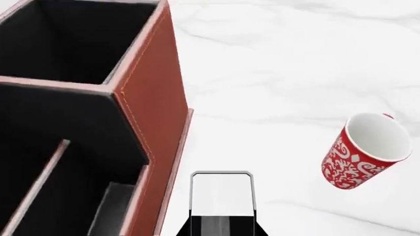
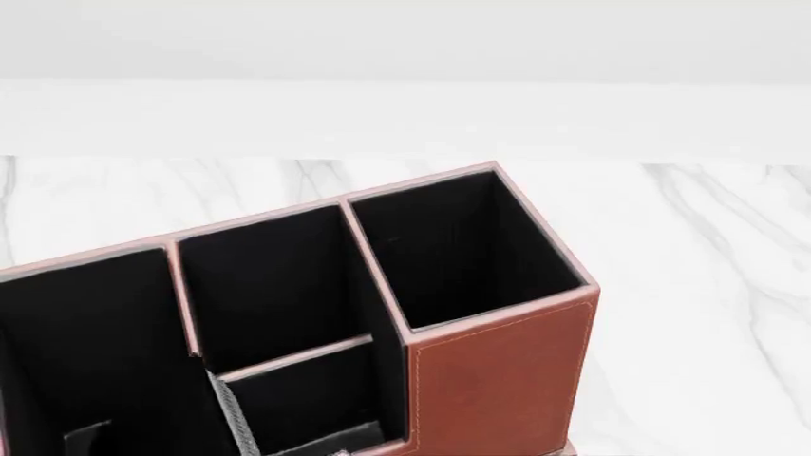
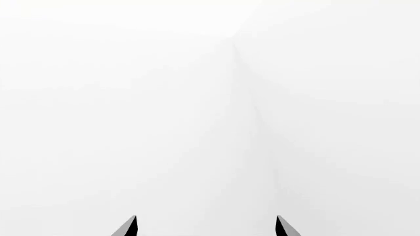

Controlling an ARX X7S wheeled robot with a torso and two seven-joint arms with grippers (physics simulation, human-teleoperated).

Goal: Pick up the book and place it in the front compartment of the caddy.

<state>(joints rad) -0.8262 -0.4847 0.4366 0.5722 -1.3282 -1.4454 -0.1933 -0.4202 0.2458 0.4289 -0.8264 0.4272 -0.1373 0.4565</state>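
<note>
My left gripper is shut on the book, whose white page edge sticks out ahead of the black jaws. The book is just outside the caddy, next to its reddish-brown outer wall and above the marble top. In the head view the caddy fills the lower left, and the front compartment is the tall black-lined cell behind the low cross divider. The left gripper can't be made out there, but part of the book shows at the bottom. My right gripper is open and empty, facing blank white.
A red-and-white patterned mug stands upright on the white marble table, off to the side of the book. The caddy's square end cell is nearest the brown end wall. A grey strip shows in the lower cell.
</note>
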